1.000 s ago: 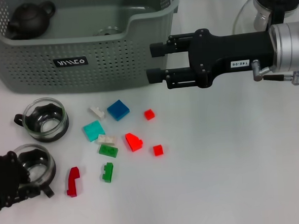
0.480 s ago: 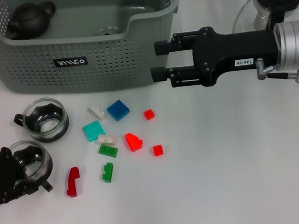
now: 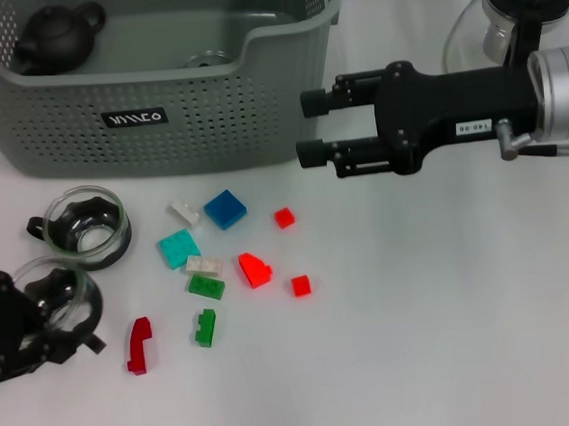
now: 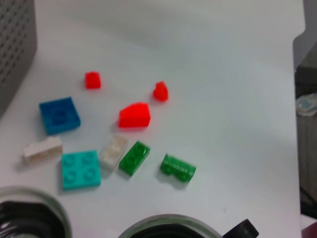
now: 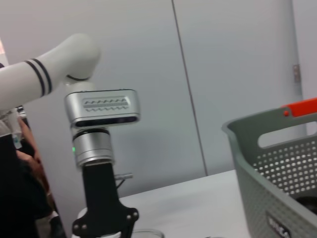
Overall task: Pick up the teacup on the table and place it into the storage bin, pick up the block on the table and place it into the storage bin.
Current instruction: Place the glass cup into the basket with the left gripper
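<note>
The grey-green storage bin (image 3: pixel 163 124) stands at the back left, with a dark teapot (image 3: pixel 56 39) and a glass cup (image 3: pixel 203 59) inside. My left gripper (image 3: pixel 35 323) is at the near left, shut on a glass teacup (image 3: pixel 67 289); that teacup's rim (image 4: pixel 168 225) lies along the left wrist view's edge. A second glass teacup (image 3: pixel 90 228) sits just behind it. Small blocks lie between them and mid-table, among them blue (image 3: pixel 225 208), teal (image 3: pixel 178 248), a red wedge (image 3: pixel 255 269) and green (image 3: pixel 205 327). My right gripper (image 3: pixel 310 127) hovers open and empty beside the bin's right front corner.
A glass pitcher with a black lid (image 3: pixel 513 6) stands at the back right behind my right arm. A dark red block (image 3: pixel 138 345) lies near the held cup. The right wrist view shows the bin wall (image 5: pixel 277 198) and my left arm (image 5: pixel 99 148) farther off.
My right gripper has barely moved beside the bin, still open. My left gripper has moved slightly toward the bin, carrying the teacup with it.
</note>
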`<act>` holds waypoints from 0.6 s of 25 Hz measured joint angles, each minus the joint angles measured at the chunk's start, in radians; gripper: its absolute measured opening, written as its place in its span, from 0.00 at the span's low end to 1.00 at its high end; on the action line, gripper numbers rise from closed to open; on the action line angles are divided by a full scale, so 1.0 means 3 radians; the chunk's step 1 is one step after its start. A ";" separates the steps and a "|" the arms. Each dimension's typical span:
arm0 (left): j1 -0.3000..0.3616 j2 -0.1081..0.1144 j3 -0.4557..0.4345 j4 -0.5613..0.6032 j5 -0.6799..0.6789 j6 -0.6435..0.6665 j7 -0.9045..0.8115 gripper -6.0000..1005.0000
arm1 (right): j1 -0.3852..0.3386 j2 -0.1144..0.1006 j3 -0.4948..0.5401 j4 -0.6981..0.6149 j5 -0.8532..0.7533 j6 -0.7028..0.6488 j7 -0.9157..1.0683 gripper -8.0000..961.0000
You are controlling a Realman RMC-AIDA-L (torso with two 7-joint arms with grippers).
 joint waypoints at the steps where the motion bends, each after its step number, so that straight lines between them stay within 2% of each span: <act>1: 0.0004 0.0003 0.0040 -0.0018 -0.0057 0.0003 -0.0054 0.06 | -0.0003 -0.0001 -0.0001 0.0000 -0.0009 -0.0026 0.0000 0.71; 4: -0.0008 0.0006 0.0062 -0.0052 -0.0191 0.0004 -0.0137 0.07 | -0.0005 -0.0001 -0.0002 -0.0012 -0.0108 -0.0070 0.0000 0.71; 7: 0.0009 0.0044 0.0083 -0.0061 -0.0448 0.0006 -0.0257 0.07 | -0.0008 -0.0014 0.0014 -0.0017 -0.0155 -0.0055 0.0000 0.71; 8: 0.0036 0.0080 0.0103 -0.0064 -0.0602 0.0007 -0.0329 0.07 | -0.0011 -0.0021 0.0017 -0.0020 -0.0159 -0.0053 0.0000 0.71; 14: 0.0101 0.0112 0.0087 -0.0067 -0.0854 0.0008 -0.0371 0.08 | -0.0033 -0.0033 0.0013 -0.0039 -0.0163 -0.0070 -0.0005 0.71; 15: 0.0099 0.0128 0.0067 -0.0068 -0.1017 0.0002 -0.0399 0.08 | -0.0033 -0.0033 0.0008 -0.0039 -0.0165 -0.0074 -0.0005 0.71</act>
